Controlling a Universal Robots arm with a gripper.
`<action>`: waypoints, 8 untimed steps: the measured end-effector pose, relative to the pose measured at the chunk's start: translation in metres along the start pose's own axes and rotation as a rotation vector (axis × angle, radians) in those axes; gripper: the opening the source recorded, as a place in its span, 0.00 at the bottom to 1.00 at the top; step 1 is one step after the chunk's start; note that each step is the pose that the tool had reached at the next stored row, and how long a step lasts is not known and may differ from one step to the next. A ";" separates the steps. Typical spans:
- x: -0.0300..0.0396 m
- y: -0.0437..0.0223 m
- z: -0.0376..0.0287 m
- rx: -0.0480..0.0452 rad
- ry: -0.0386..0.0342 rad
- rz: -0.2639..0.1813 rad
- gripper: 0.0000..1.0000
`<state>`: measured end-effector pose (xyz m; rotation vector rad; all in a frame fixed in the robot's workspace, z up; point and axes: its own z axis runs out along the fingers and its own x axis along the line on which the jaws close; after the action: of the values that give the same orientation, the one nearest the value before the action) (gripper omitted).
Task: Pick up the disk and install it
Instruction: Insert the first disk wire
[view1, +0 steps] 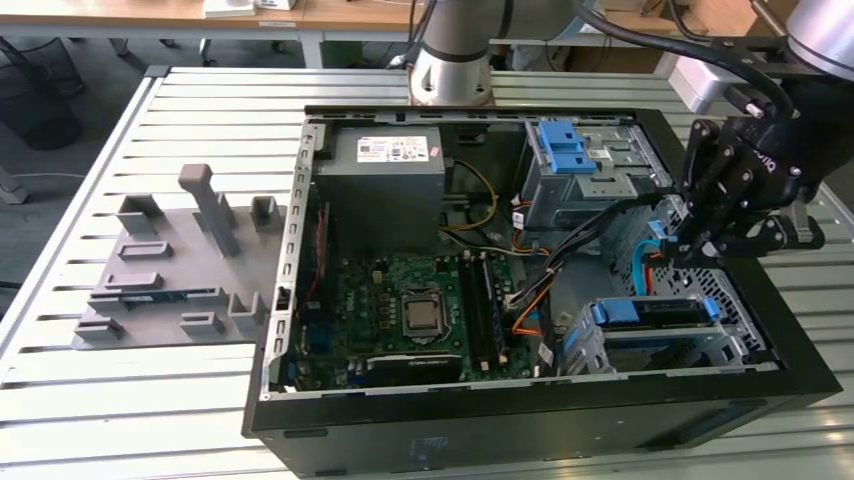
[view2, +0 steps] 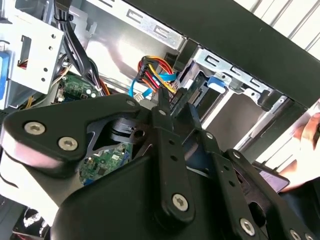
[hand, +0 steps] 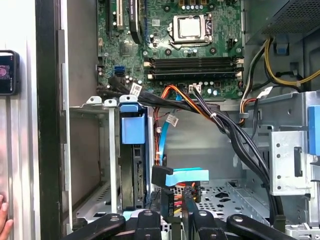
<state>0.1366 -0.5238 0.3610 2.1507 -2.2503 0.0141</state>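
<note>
We find the disk (view1: 650, 312) already seated in the lower drive cage (view1: 731, 345) of the open computer case (view1: 534, 412). In the first wrist view it stands on edge in that cage, its blue frame tab (hand: 132, 129) uppermost. The gripper (view1: 697, 245) hangs inside the case just beside the cage, among the cable bundle (view1: 587, 235). It is partly open; we cannot tell whether it is holding anything.

Hazards, in our judgement:
- The light-blue data connector (hand: 187, 176) lies loose near the gripper. Any sideways travel may snag it or the black power leads.
- A hand (hand: 4, 220) rests at the case edge and may be struck.

The case also contains the motherboard (view1: 407, 300), the power supply (view1: 387, 180) and an upper cage (view1: 587, 165) with blue latches.
</note>
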 end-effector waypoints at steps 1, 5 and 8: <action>-0.0001 0.0000 0.0006 0.0000 0.0006 0.000 0.31; -0.0005 -0.0001 0.0040 -0.0003 -0.0048 0.001 0.16; 0.0000 -0.0002 0.0048 -0.0039 -0.0275 0.002 0.16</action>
<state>0.1367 -0.5239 0.3562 2.1603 -2.2649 -0.0198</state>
